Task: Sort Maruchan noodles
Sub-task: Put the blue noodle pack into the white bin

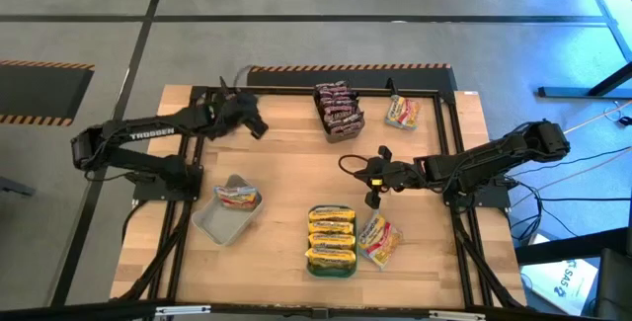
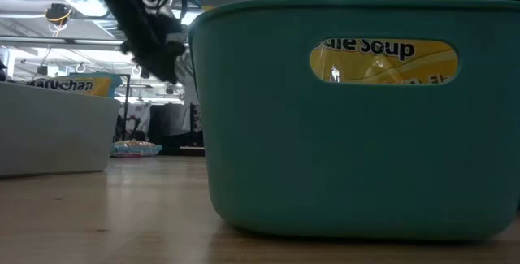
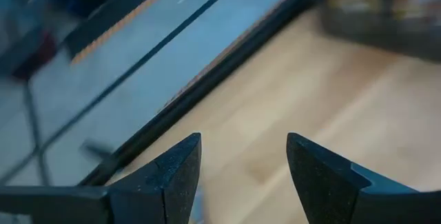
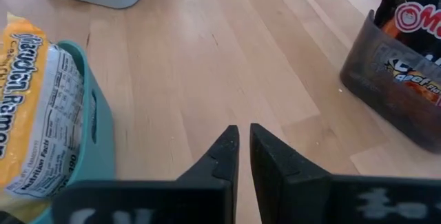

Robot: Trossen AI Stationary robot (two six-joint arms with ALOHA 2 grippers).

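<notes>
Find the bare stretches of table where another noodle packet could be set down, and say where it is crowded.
Free: the wood between the grey tray and the teal tray. Crowded: the teal tray with a loose yellow packet beside it, and the dark tray near another packet.

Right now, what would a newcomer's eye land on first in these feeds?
Probably the teal tray at the table's near edge, stacked with yellow packets, with one loose yellow packet beside it. Next, the grey tray of dark packets at the far edge. Both end effectors hang empty over the table: left end effector open, right end effector shut.
</notes>
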